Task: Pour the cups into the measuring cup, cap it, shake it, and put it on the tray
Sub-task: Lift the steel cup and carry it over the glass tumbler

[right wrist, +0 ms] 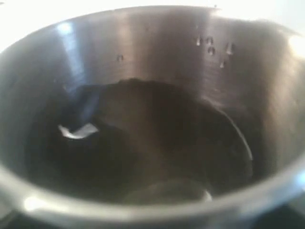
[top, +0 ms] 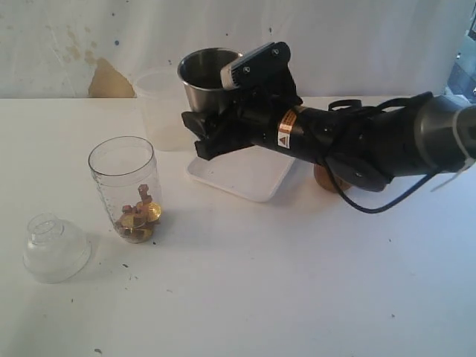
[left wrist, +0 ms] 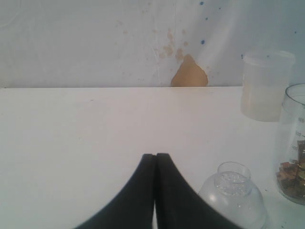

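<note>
Domed cap [top: 56,249] (exterior view): clear, neck up, on the table [top: 297,290] just beside the measuring cup [top: 123,186], not on it.
Measuring cup: upright, mouth open, gold and brown bits [top: 139,218] at its bottom; lies left of the steel tumbler [top: 208,78], well apart.
Steel tumbler: upright, held up clear of the table.
Right gripper [top: 204,135]: jaws wide about the tumbler's lower wall, apparently gripping it; the nearer arm for pouring.
Left gripper [left wrist: 155,191] (left wrist view): fingers pressed together, holding nothing; cap just beside.
Tumbler interior (right wrist view): dark, contents unclear.
</note>
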`<state>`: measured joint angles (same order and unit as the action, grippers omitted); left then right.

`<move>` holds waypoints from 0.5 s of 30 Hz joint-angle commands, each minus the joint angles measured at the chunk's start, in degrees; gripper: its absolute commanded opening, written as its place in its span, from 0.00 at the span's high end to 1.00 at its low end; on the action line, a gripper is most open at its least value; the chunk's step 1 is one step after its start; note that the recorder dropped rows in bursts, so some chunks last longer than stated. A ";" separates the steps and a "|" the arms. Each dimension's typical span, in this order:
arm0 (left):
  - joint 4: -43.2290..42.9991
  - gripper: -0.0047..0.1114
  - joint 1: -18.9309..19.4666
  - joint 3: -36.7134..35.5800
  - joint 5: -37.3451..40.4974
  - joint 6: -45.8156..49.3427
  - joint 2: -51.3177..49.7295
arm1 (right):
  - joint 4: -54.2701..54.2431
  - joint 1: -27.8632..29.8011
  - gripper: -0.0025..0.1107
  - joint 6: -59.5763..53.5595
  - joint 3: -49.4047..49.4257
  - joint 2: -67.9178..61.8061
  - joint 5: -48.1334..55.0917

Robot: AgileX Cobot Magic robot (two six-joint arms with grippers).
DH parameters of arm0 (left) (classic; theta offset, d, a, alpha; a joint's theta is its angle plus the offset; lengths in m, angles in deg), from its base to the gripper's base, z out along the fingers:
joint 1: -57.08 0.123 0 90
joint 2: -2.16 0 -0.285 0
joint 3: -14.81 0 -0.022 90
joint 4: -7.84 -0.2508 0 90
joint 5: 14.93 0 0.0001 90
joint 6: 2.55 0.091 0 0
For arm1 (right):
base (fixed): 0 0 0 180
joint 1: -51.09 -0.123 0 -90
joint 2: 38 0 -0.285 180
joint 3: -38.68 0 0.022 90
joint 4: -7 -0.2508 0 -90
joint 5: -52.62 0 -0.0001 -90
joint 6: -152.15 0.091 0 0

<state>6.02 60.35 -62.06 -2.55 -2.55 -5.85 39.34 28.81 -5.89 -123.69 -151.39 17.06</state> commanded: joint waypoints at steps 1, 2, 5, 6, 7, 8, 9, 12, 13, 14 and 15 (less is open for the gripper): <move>0.06 0.96 -0.04 -0.36 -0.70 0.00 0.22 | -0.12 -0.40 0.98 1.15 -4.36 -1.99 -1.60; 0.06 0.96 -0.04 -0.36 -0.70 0.00 0.22 | 0.03 -0.64 0.98 1.15 -5.16 -2.65 -1.45; 0.06 0.96 -0.04 -0.36 -0.70 0.00 0.22 | 0.88 -1.70 0.98 1.15 -7.52 -4.75 -1.30; 0.06 0.96 -0.04 -0.36 -0.70 0.00 0.22 | 0.88 -2.14 0.98 1.01 -8.43 -5.45 -1.30; 0.06 0.96 -0.04 -0.36 -0.70 0.00 0.22 | 0.88 -2.43 0.98 0.76 -9.31 -6.14 -1.22; 0.06 0.96 -0.04 -0.36 -0.70 0.00 0.22 | 0.88 -2.90 0.98 0.76 -10.20 -6.81 -0.65; 0.06 0.96 -0.04 -0.36 -0.70 0.00 0.22 | 0.97 -3.32 0.98 0.25 -11.06 -7.37 -0.36; 0.06 0.96 -0.04 -0.36 -0.70 0.00 0.22 | 1.12 -4.15 0.98 -2.72 -13.01 -8.63 0.42; 0.06 0.96 -0.04 -0.36 -0.70 0.00 0.22 | 1.12 -4.42 0.98 -2.81 -13.48 -8.95 0.96; 0.06 0.96 -0.04 -0.36 -0.70 0.00 0.22 | 1.12 -4.52 0.98 -2.84 -14.22 -9.35 1.94; 0.06 0.96 -0.04 -0.36 -0.70 0.00 0.22 | 1.34 -4.52 0.98 -2.84 -14.51 -9.49 2.07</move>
<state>6.02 60.35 -62.06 -2.55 -2.55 -5.85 40.79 24.51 -7.56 -136.23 -161.15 20.80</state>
